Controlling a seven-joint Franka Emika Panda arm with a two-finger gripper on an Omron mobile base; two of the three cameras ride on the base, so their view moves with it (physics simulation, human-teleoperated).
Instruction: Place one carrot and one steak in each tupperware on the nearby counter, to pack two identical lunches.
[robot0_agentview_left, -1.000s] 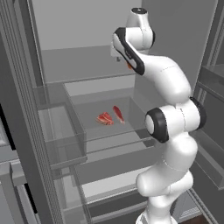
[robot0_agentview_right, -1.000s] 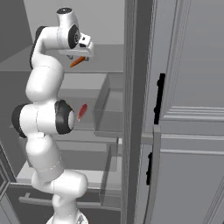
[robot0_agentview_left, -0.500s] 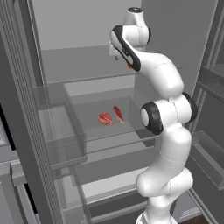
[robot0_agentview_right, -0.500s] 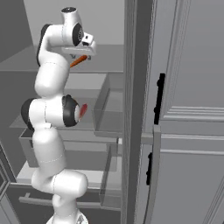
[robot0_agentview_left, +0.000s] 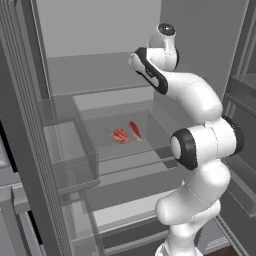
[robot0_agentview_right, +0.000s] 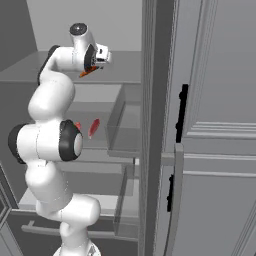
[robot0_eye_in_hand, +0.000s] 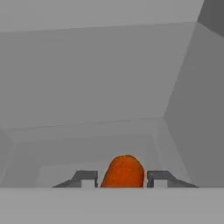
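One carrot (robot0_eye_in_hand: 123, 172), orange and stubby from this angle, sits end-on between my gripper's (robot0_eye_in_hand: 122, 179) two fingertips (robot0_eye_in_hand: 85, 178), which press close on its sides. In the right base view the same carrot (robot0_agentview_right: 88, 72) slants just under the gripper (robot0_agentview_right: 94, 67), at the upper fridge shelf. Two red steaks (robot0_agentview_left: 120, 136) (robot0_agentview_left: 135, 130) lie side by side in the clear drawer below. Both steaks show past my arm in the right base view. The tupperware and the counter are out of view.
The arm reaches into an open fridge with grey shelves (robot0_agentview_left: 105, 90) and a clear drawer (robot0_agentview_left: 95, 150). A door bin (robot0_agentview_left: 70, 165) juts out at the left. The grey fridge door with black handles (robot0_agentview_right: 182, 112) stands close on the right.
My arm's upper links and elbow have shifted while the hand came down to the upper shelf. The carrot remains at the same spot under the hand. The steaks have not moved.
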